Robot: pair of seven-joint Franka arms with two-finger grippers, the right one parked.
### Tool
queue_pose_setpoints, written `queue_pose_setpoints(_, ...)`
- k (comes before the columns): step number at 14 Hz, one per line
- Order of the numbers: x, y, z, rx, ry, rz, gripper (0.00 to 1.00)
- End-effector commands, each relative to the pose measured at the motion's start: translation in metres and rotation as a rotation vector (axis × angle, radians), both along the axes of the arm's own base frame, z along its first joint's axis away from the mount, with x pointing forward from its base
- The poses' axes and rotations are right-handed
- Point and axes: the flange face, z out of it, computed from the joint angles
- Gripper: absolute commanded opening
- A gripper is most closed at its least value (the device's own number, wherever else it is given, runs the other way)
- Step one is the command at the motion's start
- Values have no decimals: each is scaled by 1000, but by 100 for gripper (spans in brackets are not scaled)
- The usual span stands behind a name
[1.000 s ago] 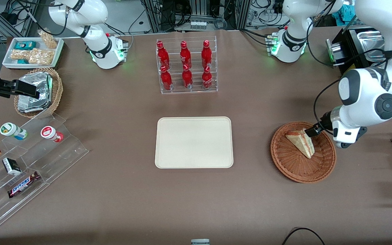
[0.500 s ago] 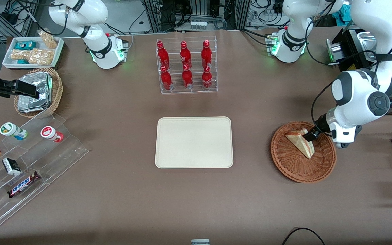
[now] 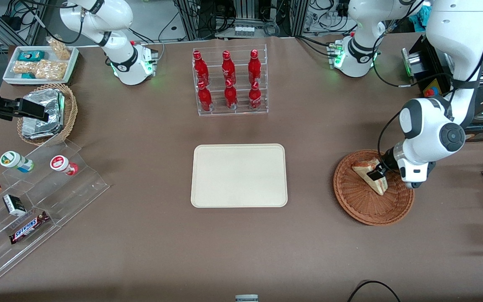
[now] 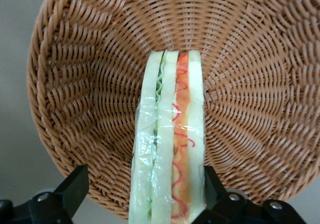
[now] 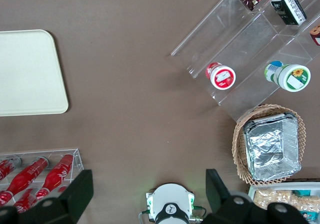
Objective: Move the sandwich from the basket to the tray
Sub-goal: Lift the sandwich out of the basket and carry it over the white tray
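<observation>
1. Two fingers of the gripper (image 4: pixel 142 194) were spread apart and sat either side of the sandwich (image 4: pixel 167 149). One finger (image 4: pixel 75 184) had a clear gap to the bread, and the other looked right up against it, so I'd say it hadn't clamped yet.
2. The sandwich (image 3: pixel 370 175) was on its edge in the basket (image 3: pixel 361 205), with the filling layers facing the wrist camera and what looked like clear wrap around it.
3. The basket itself sat toward the working arm's end of the table, well apart from the tray (image 3: pixel 239 175).
4. The tray had nothing on it, so progress-wise this was early days: the arm was lined up for the grab, but the pinch, lift, carry over to the tray and drop-off were all still left, as far as I could judge.
</observation>
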Motion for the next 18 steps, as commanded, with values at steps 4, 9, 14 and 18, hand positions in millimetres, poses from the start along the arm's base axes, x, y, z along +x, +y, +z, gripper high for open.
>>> queue_pose_setpoints(4, -1, -15, -11, -2, 0, 22, 85)
queue_pose_setpoints(9, 1, -23, 7, -1, -8, -17, 17)
queue_pose_setpoints(14, 11, -106, 93, 20, -17, -249, 14)
queue_pose_setpoints(18, 5, -242, 94, 88, 58, -534, 14)
